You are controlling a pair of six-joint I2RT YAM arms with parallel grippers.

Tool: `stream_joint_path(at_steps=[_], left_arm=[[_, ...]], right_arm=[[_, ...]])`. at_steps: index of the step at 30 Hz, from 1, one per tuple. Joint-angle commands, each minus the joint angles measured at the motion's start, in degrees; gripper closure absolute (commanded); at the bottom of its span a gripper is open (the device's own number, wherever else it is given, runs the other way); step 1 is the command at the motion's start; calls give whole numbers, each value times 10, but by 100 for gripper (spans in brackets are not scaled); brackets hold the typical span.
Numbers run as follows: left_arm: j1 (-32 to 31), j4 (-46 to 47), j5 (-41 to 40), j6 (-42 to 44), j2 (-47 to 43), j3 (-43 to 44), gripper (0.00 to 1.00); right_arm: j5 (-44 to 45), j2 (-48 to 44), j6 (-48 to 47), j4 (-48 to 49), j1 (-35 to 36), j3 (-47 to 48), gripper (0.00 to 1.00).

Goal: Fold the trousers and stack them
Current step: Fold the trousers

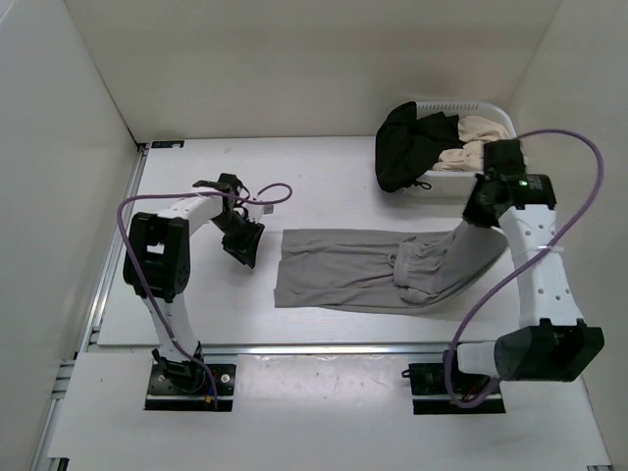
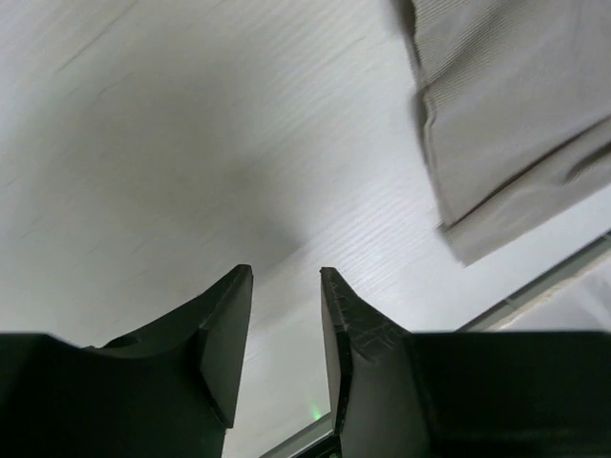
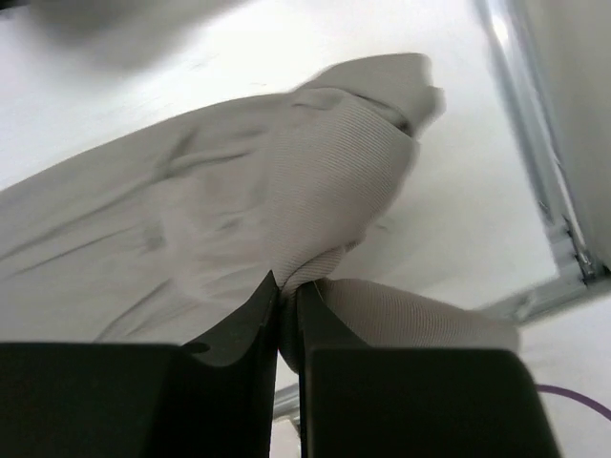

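Carefully draw the grey trousers [image 1: 343,270], spread across the counter [image 1: 196,314] with their right end lifted, over themselves. Your right fingers [image 3: 250,324] pinch that fabric, so hold it taut. Your left fingers [image 2: 221,329] hang part-open and empty near the other end.

a robot test lab is shown, not a home. a plain white table [image 1: 324,182] is boxed in by bare white walls [image 1: 294,59]. a left arm [image 1: 173,314] and a right arm [image 1: 540,270] are bolted down beside a metal rail [image 1: 324,345], and purple cables [image 1: 561,131] are looped over them.
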Motion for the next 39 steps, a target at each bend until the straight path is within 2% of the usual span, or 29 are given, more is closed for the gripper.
stream_joint_path(at_steps=[1, 2, 3, 6, 7, 10, 13, 14, 18, 21, 22, 23, 27, 32, 33, 35, 36, 39], left_arm=[[-2, 23, 68, 0, 5, 2, 53], [-2, 23, 78, 0, 12, 8, 53], [-2, 23, 99, 5, 18, 15, 53], [-9, 16, 136, 20, 39, 23, 51], [-17, 16, 142, 20, 49, 31, 51], [-31, 16, 148, 20, 66, 48, 51], [-45, 16, 153, 20, 89, 59, 51], [-45, 16, 153, 20, 102, 66, 51], [-50, 11, 159, 20, 130, 81, 51], [-56, 11, 146, 20, 149, 86, 58], [-56, 11, 146, 20, 149, 86, 65], [-56, 16, 146, 20, 149, 86, 67], [-56, 24, 146, 20, 159, 74, 67], [-50, 24, 112, 7, 159, 105, 67], [-36, 24, 104, 7, 159, 127, 66], [-14, 13, 92, 0, 159, 157, 62], [11, 6, 80, -6, 159, 194, 61], [48, -27, 65, -6, 165, 248, 58]], right_arm=[[50, 19, 56, -51, 143, 51, 100], [92, 28, 78, -58, 180, 59, 100], [109, 38, 125, -65, 247, 66, 100], [140, 88, 195, -65, 357, 72, 100], [145, 104, 236, -65, 380, 80, 100], [160, 191, 279, -77, 468, 112, 100], [165, 301, 318, -89, 541, 215, 100], [176, 354, 335, -101, 570, 280, 100], [181, 431, 359, -103, 599, 366, 100], [174, 413, 381, -60, 599, 327, 100], [179, 403, 391, -49, 599, 294, 100], [184, 379, 391, -25, 604, 279, 100], [164, 367, 386, 33, 614, 243, 100], [112, 474, 346, -5, 620, 349, 100], [106, 481, 329, -5, 625, 360, 85], [78, 486, 263, 40, 638, 366, 64], [73, 486, 241, 57, 644, 366, 50], [68, 464, 147, 101, 678, 366, 45]])
